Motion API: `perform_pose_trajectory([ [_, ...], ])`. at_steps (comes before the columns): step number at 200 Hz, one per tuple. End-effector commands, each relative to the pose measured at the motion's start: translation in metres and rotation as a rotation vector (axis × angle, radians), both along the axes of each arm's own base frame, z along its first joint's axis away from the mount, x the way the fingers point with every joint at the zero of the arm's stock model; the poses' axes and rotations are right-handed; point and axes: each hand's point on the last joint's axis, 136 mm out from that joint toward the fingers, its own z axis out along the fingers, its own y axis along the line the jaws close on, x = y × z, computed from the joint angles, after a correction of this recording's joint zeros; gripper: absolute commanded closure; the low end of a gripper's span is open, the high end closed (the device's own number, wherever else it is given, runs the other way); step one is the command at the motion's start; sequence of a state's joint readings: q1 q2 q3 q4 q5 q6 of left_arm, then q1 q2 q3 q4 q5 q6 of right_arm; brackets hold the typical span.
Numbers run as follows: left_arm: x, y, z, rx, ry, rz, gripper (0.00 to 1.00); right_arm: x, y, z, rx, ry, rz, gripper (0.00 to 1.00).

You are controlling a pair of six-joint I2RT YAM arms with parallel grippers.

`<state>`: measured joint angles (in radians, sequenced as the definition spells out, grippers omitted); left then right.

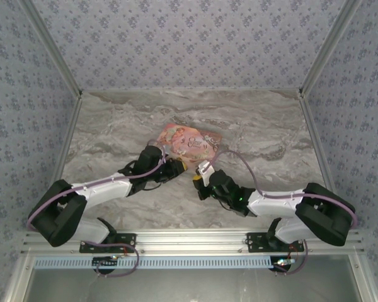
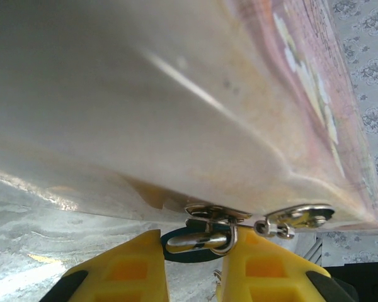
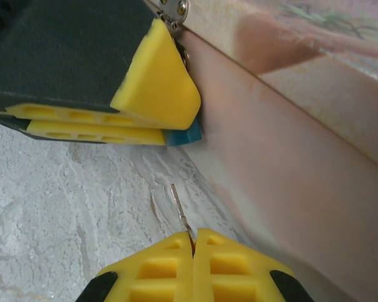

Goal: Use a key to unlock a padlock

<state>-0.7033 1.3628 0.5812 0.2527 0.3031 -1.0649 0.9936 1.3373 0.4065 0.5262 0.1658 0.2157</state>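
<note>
Pinching the padlock point(image 2: 190, 241) between its two yellow fingers point(image 2: 268, 270), the left gripper point(image 1: 178, 165) sat low at the near side of the pink box point(image 3: 290, 145). In the left wrist view the dark teal body lay in the gap between the pads, touching both. Its silvery shackle point(image 2: 223, 242) curved against the right-hand pad and reached up to a metal clasp point(image 2: 217, 214) on the box's lower edge. In the right wrist view only a small blue corner of the padlock poked out past those fingertips, tight against the box wall.

The right gripper point(image 3: 193, 242) had its fingers pressed flat together, with no gap visible between the pads. Clamped in that seam was the key point(image 3: 178, 204), a thin pale sliver standing out from the fingertips and leaning slightly left. Its free tip pointed toward the padlock but stopped short of it. A strip of bare marbled table point(image 3: 69, 201) separated the tip from the blue corner. The key ran just beside the box's side; whether it touched it could not be told.

From above, the two grippers faced each other near the box's front edge, close together but apart, the left one nearer the box. At that distance neither padlock nor key could be made out.
</note>
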Motion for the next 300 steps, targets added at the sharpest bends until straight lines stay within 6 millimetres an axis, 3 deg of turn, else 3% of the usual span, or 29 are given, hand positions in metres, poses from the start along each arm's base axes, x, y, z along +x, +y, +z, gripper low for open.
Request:
perform_pose_trajectory([
  [1,0.002,-0.013,0.036,-0.089,-0.041,-0.027,0.83,0.009,0.01,0.014,0.017,-0.051,-0.005,1.0],
  [204,0.0,-0.016,0.042,-0.114,-0.038,-0.036,0.83,0.023,0.021,0.016,0.049,-0.075,-0.034,1.0],
  [300,0.001,-0.014,0.042,-0.109,-0.042,-0.029,0.84,0.02,0.007,-0.004,-0.002,-0.046,-0.073,1.0],
])
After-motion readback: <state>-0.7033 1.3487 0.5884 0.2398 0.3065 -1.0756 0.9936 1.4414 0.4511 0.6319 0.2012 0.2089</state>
